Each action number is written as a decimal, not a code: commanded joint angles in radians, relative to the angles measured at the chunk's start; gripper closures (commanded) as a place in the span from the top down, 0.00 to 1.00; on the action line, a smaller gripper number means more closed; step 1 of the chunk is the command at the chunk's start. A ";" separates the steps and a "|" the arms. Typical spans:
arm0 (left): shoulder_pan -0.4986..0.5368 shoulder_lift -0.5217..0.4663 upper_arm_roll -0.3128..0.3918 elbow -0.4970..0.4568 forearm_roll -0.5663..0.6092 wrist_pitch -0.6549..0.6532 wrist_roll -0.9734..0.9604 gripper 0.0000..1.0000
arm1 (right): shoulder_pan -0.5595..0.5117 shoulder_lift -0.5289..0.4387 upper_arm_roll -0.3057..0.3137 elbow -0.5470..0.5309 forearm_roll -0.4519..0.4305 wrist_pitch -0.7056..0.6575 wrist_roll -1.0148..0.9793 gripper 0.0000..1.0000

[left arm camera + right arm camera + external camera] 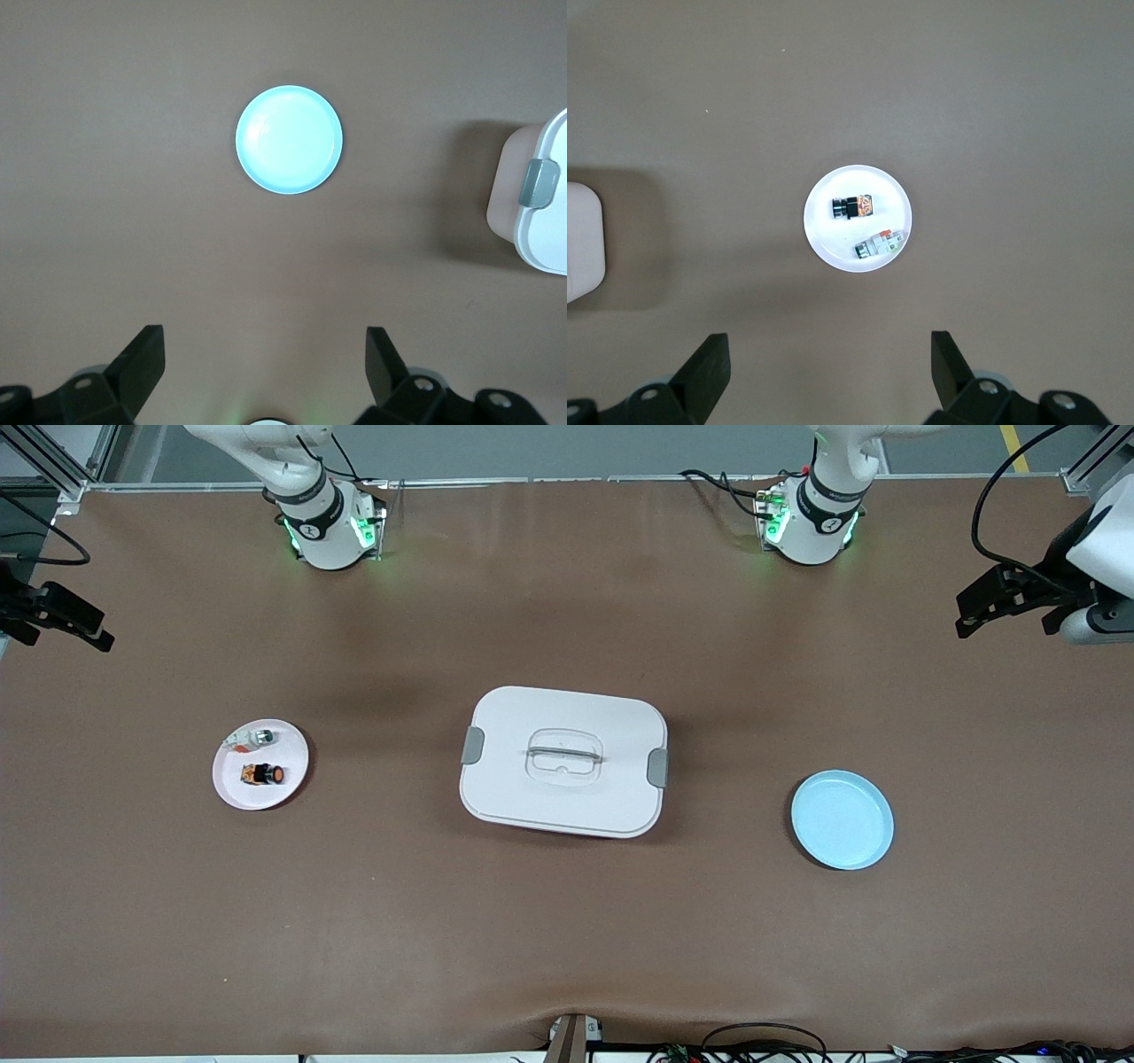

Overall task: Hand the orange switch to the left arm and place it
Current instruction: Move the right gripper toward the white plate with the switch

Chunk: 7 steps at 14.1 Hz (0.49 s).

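Note:
The orange switch (262, 774) (852, 207), a tiny black cylinder with an orange cap, lies on its side on a pink plate (288, 784) (831, 244) toward the right arm's end of the table. The box (564, 760), white with grey side clips and a clear handle, stands at the table's middle; its edge shows in both wrist views (542, 212) (580, 239). My right gripper (99, 631) (830, 347) hangs open and empty high over the right arm's end, looking down on the pink plate. My left gripper (966, 613) (264, 341) hangs open and empty high over the left arm's end.
A small silver-and-white part (257, 736) (881, 245) lies on the pink plate beside the switch. A light blue plate (842, 819) (289, 139) with nothing on it sits toward the left arm's end. Cables run along the table's front edge.

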 commanded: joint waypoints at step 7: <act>0.004 0.007 0.001 0.003 -0.001 -0.038 -0.005 1.00 | -0.013 0.149 -0.003 0.056 -0.018 -0.057 0.004 1.00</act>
